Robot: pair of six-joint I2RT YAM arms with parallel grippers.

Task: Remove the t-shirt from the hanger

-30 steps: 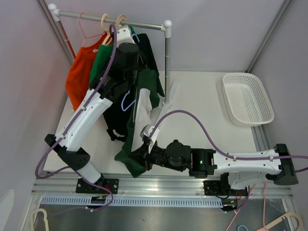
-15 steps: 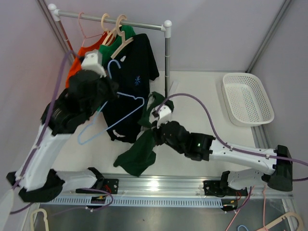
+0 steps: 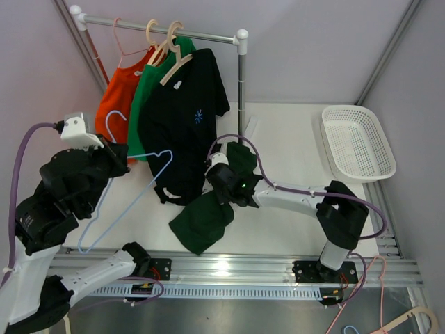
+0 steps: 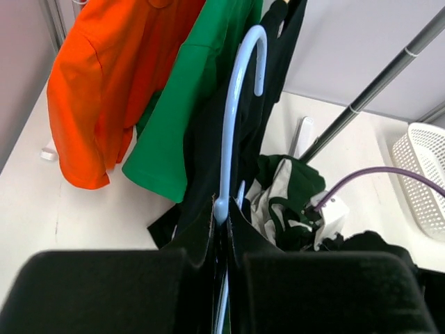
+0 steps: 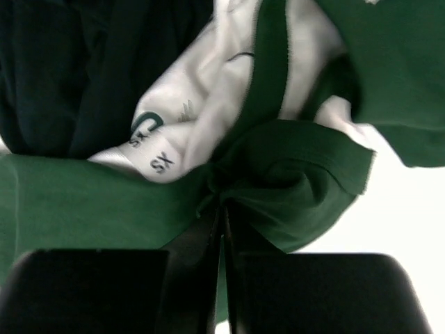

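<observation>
Top external view: the dark green t-shirt with a white lining (image 3: 201,221) lay crumpled on the white table (image 3: 299,139), below the rack and clear of every hanger. The right gripper (image 3: 221,186) sat on the middle of the heap. The light blue thin-framed hanger (image 3: 128,198) hung bare and tilted at the left, well apart from the shirt, its neck at the left gripper (image 3: 115,156).

This view showed the left gripper holding the hanger and the right gripper down in the green cloth. The right wrist view showed more: the right gripper (image 5: 221,216) was clenched on a fold of the green cloth (image 5: 299,174), beside a white neck label printed XS (image 5: 163,163). In the left wrist view the left gripper (image 4: 221,221) was clamped on the stem of the blue hanger (image 4: 231,104), hook upward.

Behind, an orange shirt (image 3: 115,104), a bright green shirt (image 3: 149,90) and a black shirt (image 3: 184,118) hung on the metal rail (image 3: 174,31). A white slotted basket (image 3: 358,142) stood at the far right.

A second earlier the green shirt had still draped from the hanger by the rack. Half a second earlier the hanger was already out, held before the black shirt. Since then the left arm had drawn back to the left.
</observation>
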